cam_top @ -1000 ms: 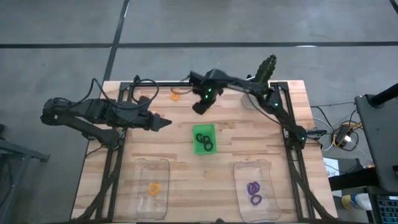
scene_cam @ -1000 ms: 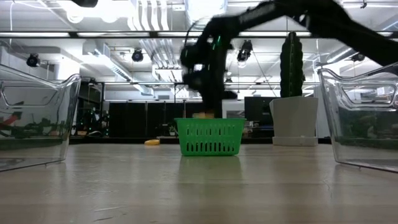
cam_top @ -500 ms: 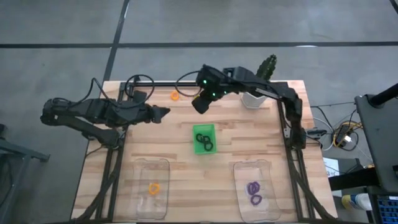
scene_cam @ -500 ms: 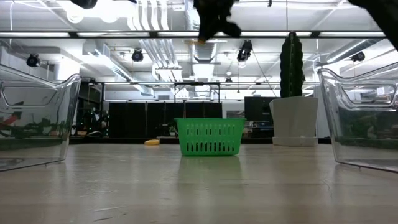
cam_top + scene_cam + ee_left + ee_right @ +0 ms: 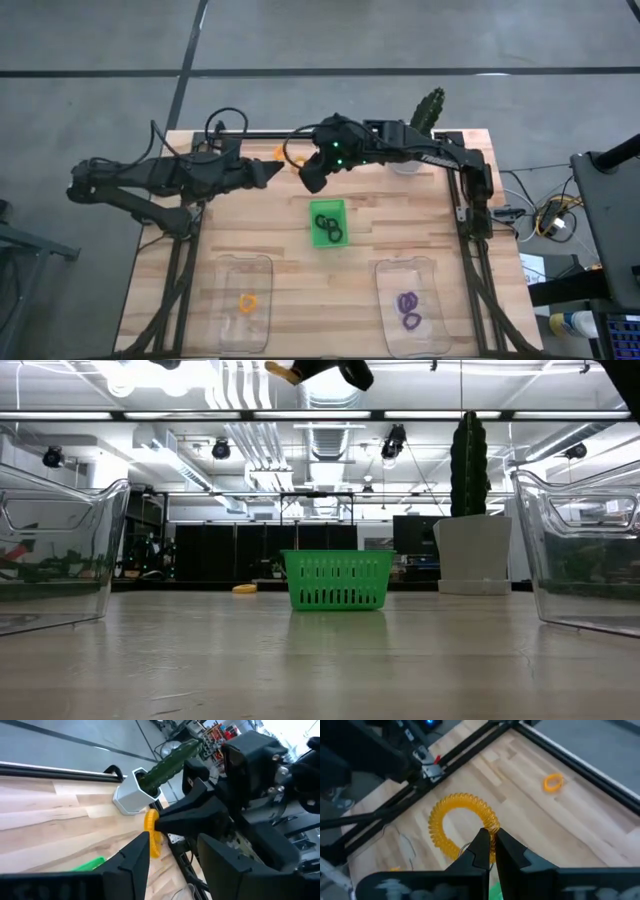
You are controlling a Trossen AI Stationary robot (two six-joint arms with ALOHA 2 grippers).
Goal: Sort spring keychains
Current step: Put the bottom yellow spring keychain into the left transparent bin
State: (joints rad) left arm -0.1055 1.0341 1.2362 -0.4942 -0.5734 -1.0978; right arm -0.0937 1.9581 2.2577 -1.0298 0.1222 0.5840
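My right gripper is shut on an orange spring keychain, high above the table left of and beyond the green tray. Black keychains lie in the tray. My left gripper is open and points at the right gripper. In the left wrist view the held ring stands just ahead of its fingers; I cannot tell if they touch it. Another orange keychain lies flat on the table near the far edge. My right gripper pinches one side of the orange coil ring between its two fingertips. The fingers point toward the table's left, at the left gripper. The ring is lifted clear of the table and stands out beyond the fingertips, as the low view also shows.
A clear container at the near left holds an orange keychain, and one at the near right holds purple keychains. A white pot with a cactus stands at the far right. Black frame rails run along the table's sides.
My right gripper has risen from low over the table beyond the green tray with the orange keychain and drifted toward the table's left. My left gripper has moved toward the far edge and the right gripper, so the two now stand tip to tip.
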